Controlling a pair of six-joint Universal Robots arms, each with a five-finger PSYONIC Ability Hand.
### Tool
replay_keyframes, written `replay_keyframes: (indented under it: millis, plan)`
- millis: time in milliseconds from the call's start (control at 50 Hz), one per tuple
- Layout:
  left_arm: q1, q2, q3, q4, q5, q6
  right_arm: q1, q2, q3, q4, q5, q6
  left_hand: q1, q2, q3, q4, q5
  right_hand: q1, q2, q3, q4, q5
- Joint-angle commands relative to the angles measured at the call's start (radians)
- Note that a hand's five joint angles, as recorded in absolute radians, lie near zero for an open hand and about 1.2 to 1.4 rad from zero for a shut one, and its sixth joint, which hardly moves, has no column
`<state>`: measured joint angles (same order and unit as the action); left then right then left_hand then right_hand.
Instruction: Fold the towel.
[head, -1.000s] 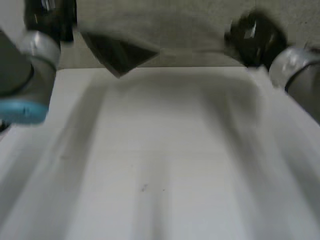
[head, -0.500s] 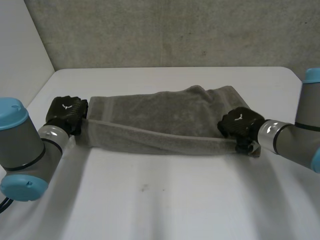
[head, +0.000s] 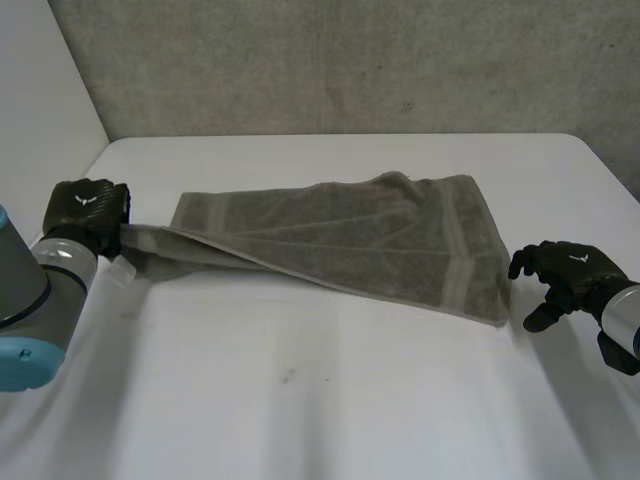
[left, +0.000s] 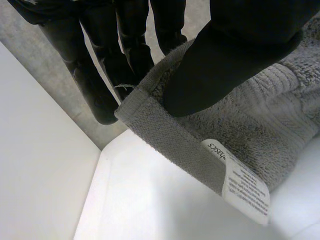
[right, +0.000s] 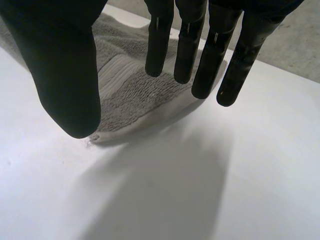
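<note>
Pinching one corner of the soft grey towel (head: 340, 240) between the thumb and fingers of the black left robot hand (head: 88, 212), close to a small white tag (left: 243, 182). Holding the black right robot hand (head: 570, 275) open, fingers straight, just beside the towel's other end. Lying rumpled across the flat white surface (head: 330, 400), between both robot hands.
</note>
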<state>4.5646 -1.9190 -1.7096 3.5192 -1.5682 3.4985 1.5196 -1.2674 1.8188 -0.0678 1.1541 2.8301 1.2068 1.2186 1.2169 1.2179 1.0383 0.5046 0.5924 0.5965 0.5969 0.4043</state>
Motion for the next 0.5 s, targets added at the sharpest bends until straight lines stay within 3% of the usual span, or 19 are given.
replay_keyframes:
  millis: [20,180,500]
  plan:
    - [-0.032,0.000,-0.022,0.001,0.000,-0.001,0.008,0.034,0.007,-0.009,-0.028,-0.084,0.189,0.178,0.179,0.178,0.183,0.203,0.115,0.111,0.110,0.129]
    - [-0.038,-0.005,-0.028,0.001,0.000,-0.001,0.013,0.057,0.025,-0.127,-0.040,-0.109,0.189,0.178,0.179,0.178,0.183,0.256,0.168,0.164,0.163,0.181]
    - [-0.039,-0.008,-0.035,0.001,0.000,-0.001,0.060,0.138,0.001,-0.150,-0.040,-0.172,0.189,0.178,0.179,0.178,0.183,0.247,0.159,0.155,0.155,0.173]
